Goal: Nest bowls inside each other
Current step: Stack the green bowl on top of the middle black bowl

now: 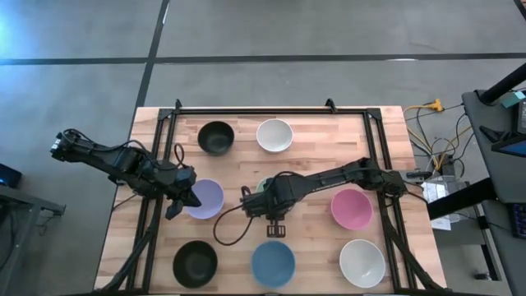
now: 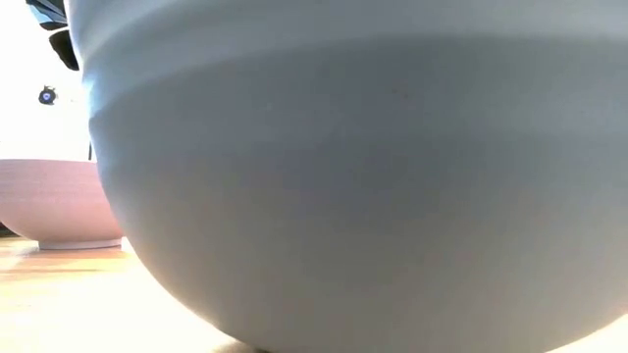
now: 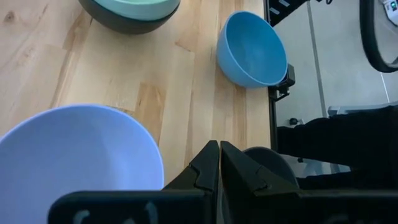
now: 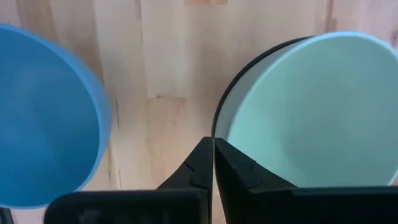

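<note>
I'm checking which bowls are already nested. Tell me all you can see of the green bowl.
The green bowl is pale mint, smooth and matte, plain inside. It sits upright, nested in a black bowl whose dark rim shows around it, near the middle of the wooden table. The right end effector, fingers shut, is just outside its rim; I cannot tell if they touch.

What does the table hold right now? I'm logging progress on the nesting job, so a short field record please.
nested: green bowl inside a black bowl, mid-table
loose bowls: black, white, lavender, pink, black, blue, white
left gripper: shut, empty, beside lavender bowl
right gripper: shut, empty, between blue bowl and nested pair
</note>
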